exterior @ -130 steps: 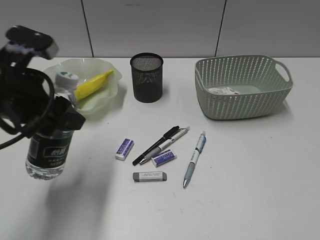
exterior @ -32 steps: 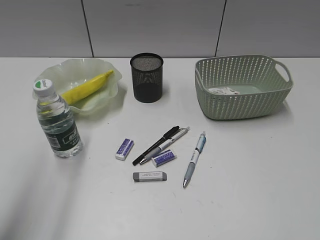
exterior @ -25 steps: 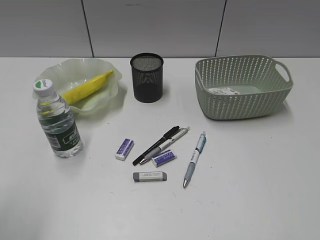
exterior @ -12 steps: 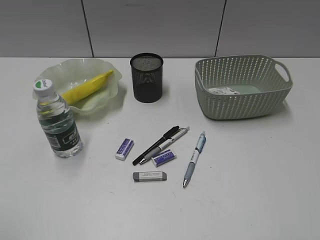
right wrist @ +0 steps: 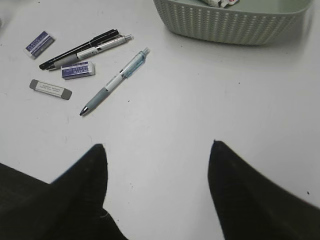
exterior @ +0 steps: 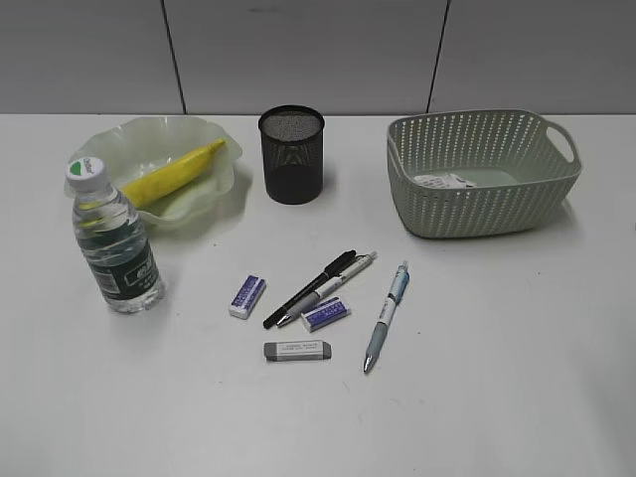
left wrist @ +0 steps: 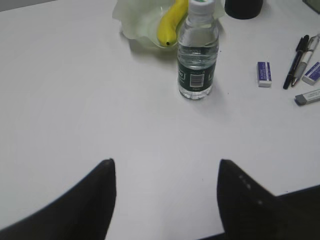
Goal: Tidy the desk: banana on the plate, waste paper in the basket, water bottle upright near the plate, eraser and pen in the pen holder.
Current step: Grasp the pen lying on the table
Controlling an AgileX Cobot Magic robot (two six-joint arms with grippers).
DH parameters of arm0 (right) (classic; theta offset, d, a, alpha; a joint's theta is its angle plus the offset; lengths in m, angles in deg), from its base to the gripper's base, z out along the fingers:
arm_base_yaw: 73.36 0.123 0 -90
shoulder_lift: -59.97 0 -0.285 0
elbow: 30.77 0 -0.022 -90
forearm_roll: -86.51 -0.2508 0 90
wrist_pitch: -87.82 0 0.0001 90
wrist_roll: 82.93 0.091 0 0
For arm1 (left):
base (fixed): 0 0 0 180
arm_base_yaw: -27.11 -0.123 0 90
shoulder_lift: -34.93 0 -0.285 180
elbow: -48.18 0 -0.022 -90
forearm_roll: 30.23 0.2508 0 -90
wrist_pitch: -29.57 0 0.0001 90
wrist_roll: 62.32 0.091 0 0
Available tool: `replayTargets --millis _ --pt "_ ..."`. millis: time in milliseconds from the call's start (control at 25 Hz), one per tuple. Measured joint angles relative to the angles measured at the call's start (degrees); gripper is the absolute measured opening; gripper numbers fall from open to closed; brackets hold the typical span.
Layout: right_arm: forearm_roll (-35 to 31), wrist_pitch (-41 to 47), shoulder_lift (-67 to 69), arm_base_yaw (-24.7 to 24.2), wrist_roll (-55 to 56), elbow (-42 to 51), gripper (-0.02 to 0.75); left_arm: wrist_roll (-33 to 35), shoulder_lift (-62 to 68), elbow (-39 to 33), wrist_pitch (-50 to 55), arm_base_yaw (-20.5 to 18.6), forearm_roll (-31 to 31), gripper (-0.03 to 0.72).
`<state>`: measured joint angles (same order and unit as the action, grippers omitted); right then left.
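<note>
The banana [exterior: 177,171] lies in the pale green plate [exterior: 214,134] at the back left. The water bottle [exterior: 111,238] stands upright in front of the plate, also in the left wrist view [left wrist: 197,50]. The waste paper [exterior: 444,181] lies in the green basket [exterior: 477,211]. Three pens [exterior: 310,288] [exterior: 328,287] [exterior: 387,314] and three erasers [exterior: 246,296] [exterior: 326,313] [exterior: 297,350] lie on the desk [exterior: 497,378]. The black pen holder [exterior: 291,154] stands at the back. My left gripper [left wrist: 165,162] and right gripper [right wrist: 156,146] are open, empty, above bare desk; neither shows in the exterior view.
A grey panelled wall [exterior: 318,55] runs behind the desk. The right wrist view shows the pens [right wrist: 115,80] and erasers [right wrist: 50,89] ahead to the left and the basket wall [right wrist: 230,25] at the top.
Five seconds ago my left gripper held the bottle at the left of the desk. Since then it let go and left the exterior view. Over the last second nothing on the desk moved.
</note>
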<state>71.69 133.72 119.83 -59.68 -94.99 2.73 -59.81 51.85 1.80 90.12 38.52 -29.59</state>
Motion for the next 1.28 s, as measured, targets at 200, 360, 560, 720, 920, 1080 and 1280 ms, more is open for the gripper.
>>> replayTargets --millis 200,360,560,720,920,1080,1280 --pt "1.66 3.31 19.79 5.56 8.28 -12.93 0.498 0.00 -5.52 -0.05 -0.14 0.00 0.00 0.472" --pt "4.49 7.60 33.59 10.91 21.19 -21.67 0.496 0.00 -9.44 -0.05 -0.17 0.00 0.00 0.470" --pt "4.81 8.57 46.14 14.41 32.38 -26.98 0.497 0.00 -9.49 -0.05 -0.08 0.00 0.02 0.468" --pt "3.18 8.52 53.75 14.59 37.23 -27.72 0.497 0.00 -9.49 -0.05 -0.08 0.00 -0.26 0.468" --pt "2.98 5.21 59.01 14.71 43.18 -27.93 0.497 0.00 -9.49 -0.05 -0.08 0.00 -0.14 0.465" --pt "2.98 1.97 60.99 15.49 46.23 -28.80 0.497 0.00 -9.49 -0.05 -0.08 0.00 -0.07 0.461" --pt "4.08 1.29 63.98 16.50 48.10 -31.16 0.496 0.00 -9.49 -0.05 -0.08 0.00 -0.20 0.459"
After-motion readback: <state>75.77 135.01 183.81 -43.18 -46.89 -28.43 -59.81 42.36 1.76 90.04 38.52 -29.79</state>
